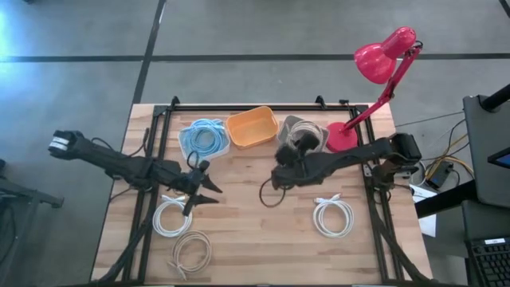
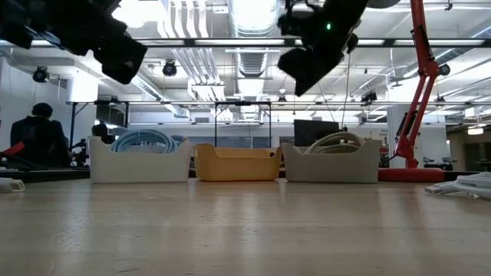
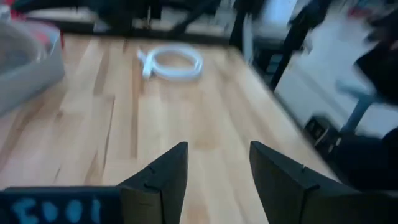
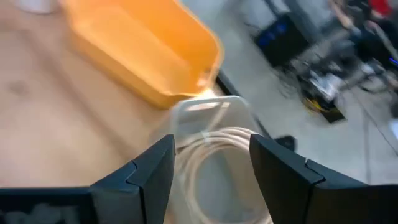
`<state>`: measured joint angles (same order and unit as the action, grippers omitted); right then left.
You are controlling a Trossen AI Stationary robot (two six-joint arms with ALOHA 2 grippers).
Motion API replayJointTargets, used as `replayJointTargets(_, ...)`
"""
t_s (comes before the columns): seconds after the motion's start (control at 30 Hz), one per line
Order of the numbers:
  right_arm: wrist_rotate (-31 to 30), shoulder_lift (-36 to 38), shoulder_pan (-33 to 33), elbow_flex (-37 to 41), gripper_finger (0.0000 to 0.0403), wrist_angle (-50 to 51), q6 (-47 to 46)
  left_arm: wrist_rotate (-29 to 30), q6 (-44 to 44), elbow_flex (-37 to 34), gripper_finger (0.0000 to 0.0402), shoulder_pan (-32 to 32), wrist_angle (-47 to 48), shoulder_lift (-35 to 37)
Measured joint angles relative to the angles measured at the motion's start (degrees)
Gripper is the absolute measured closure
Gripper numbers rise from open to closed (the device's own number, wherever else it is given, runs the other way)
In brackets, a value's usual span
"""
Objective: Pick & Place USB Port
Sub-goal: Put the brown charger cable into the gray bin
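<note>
Right now our right gripper (image 4: 211, 171) is partly open, holding nothing, above the gray bin (image 1: 305, 131); its dangling black cable (image 1: 271, 194) could snag.

We see the wooden table (image 1: 239, 215) evenly and softly lit from above, with only faint shadows under the arms. In the low view, ceiling lights (image 2: 253, 15) glare white overhead, turning both arms into dark silhouettes, and the near tabletop is out of focus. Both wrist views are smeared with blur: the white cable coil (image 3: 171, 62) and the orange bin (image 4: 143, 53) look soft, and the room beyond them is indistinct.
</note>
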<state>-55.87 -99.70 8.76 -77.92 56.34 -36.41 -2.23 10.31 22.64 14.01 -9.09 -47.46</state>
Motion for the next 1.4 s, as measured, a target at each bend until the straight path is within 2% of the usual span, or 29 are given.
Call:
replayJointTargets(0.17,4.7,0.0,3.1,-0.7,0.0197,-0.1,1.2,6.1,0.0,6.7,0.0239,5.2,14.3,-2.8)
replayJointTargets(0.43,10.6,0.3,5.3,1.9,0.0197,-2.6,0.6,6.2,0.4,16.5,0.0241,14.8,26.9,-15.9)
replayJointTargets(0.57,13.1,0.7,6.6,2.7,0.0201,-6.3,0.9,5.8,3.4,21.3,0.0241,19.6,33.9,-21.9)
replayJointTargets(0.77,16.7,0.9,8.7,2.8,0.0215,-13.8,4.2,-0.2,11.1,25.2,0.0241,25.2,35.3,-28.1)
replayJointTargets(0.87,17.8,0.9,9.8,2.8,0.0222,-18.8,7.2,-1.4,15.0,25.3,0.0241,26.8,36.4,-30.4)
replayJointTargets(1.07,18.9,0.9,11.4,2.8,0.0236,-27.6,12.2,-1.2,17.9,24.9,0.0232,27.4,39.6,-35.0)
replayJointTargets(1.23,21.9,0.9,11.9,2.8,0.0246,-34.6,17.0,-1.0,17.6,25.1,0.0196,27.4,39.2,-39.5)
replayJointTargets(1.4,22.9,0.9,11.8,2.8,0.0255,-47.7,17.0,2.8,17.1,25.0,0.0174,27.4,39.1,-43.6)
